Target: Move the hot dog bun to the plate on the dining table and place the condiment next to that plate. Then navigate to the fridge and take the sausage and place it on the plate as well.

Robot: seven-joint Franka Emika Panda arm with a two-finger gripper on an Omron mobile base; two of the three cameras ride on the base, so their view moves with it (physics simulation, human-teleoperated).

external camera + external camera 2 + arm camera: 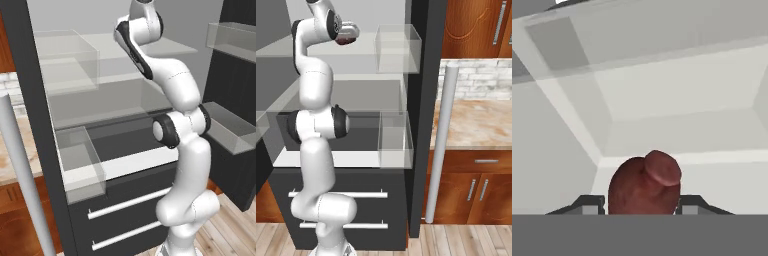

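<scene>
Found the sausage [644, 185] on an upper fridge [423, 100] shelf, pinched end-on between the gripper [643, 202] tips; judged light, rounded, probably slick, better clamped mid-length.

The sausage [644, 185] sits between the two fingertips [587, 204], on a shelf [712, 135] inside the open fridge [125, 165]. Drawers [343, 210] lie below; a counter [476, 125] stands right of the fridge.

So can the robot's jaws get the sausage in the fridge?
Probably yes. In the hand view the sausage already sits between the gripper jaws, which look closed against it, with nothing blocking inside the open fridge.
</scene>
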